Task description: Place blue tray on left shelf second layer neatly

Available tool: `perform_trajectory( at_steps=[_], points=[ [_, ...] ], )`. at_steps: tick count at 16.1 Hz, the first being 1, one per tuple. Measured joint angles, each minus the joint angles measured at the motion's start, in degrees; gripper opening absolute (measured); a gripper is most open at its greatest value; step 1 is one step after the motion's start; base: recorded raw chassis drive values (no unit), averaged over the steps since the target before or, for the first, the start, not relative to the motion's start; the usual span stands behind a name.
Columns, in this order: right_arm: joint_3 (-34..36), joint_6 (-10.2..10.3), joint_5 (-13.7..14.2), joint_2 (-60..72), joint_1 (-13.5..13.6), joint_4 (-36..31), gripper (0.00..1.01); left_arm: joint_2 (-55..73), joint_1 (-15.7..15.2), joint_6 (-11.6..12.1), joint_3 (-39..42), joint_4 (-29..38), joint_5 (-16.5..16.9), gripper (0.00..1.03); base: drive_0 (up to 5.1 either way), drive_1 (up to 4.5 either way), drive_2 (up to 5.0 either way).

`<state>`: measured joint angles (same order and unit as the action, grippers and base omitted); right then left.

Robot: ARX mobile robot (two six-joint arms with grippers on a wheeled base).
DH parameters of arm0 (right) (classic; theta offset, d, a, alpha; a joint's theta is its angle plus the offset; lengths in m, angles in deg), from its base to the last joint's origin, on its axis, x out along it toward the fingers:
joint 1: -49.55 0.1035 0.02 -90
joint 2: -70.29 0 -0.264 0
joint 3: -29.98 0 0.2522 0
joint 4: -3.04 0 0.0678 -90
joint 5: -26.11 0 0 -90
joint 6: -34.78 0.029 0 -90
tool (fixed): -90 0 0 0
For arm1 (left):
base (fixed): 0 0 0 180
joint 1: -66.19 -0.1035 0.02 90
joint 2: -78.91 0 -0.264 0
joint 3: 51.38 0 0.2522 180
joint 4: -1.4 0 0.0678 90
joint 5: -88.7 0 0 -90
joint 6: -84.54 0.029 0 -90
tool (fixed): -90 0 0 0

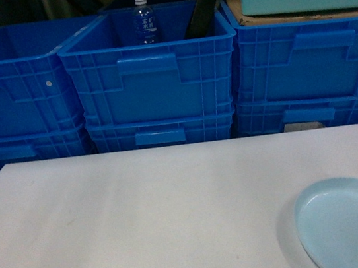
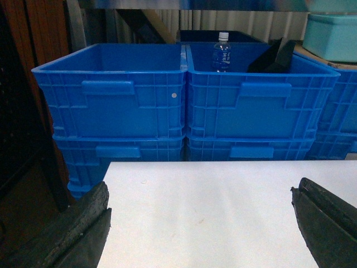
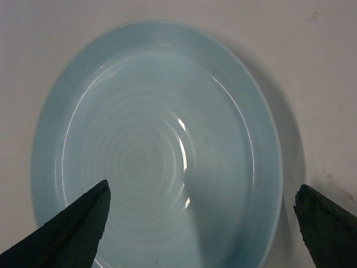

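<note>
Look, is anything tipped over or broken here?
Nothing stands out. The blue tray lies flat and whole on the white table, and the bottle stands upright in a blue crate.

Left hand (image 2: 201,223) and right hand (image 3: 201,223) both spread wide.

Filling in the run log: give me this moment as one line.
stage: pre-grasp | blue tray: flat on white table, ungrasped | right claw: open above tray | left claw: open, empty | shelf: not visible

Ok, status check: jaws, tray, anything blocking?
Both grippers open, empty. Right gripper above blue tray, tray flat on white table. Left gripper over bare table. Shelf not in view.
</note>
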<state>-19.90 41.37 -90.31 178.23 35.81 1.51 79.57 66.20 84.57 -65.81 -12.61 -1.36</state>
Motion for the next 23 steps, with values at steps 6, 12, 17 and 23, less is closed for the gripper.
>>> perform_trajectory(
  at_steps=[6,12,17,23],
  points=[
    [-0.02,2.67,0.02,2.12,0.63,-1.84,0.98,0.0,0.0,-0.02,0.0,0.0,0.0,0.98,0.0,0.0,0.0],
    [-0.04,3.43,-0.44,3.13,2.19,-3.3,0.98,0.0,0.0,0.0,0.0,0.0,0.02,0.98,0.0,0.0,0.0],
    [0.15,0.11,1.95,5.33,3.08,-6.03,0.53,0.0,0.0,0.0,0.0,0.0,0.02,0.98,0.0,0.0,0.0],
    [1.16,-3.26,0.7,6.38,-0.24,-6.73,0.02,0.0,0.0,0.0,0.0,0.0,0.02,0.98,0.0,0.0,0.0]
  ],
)
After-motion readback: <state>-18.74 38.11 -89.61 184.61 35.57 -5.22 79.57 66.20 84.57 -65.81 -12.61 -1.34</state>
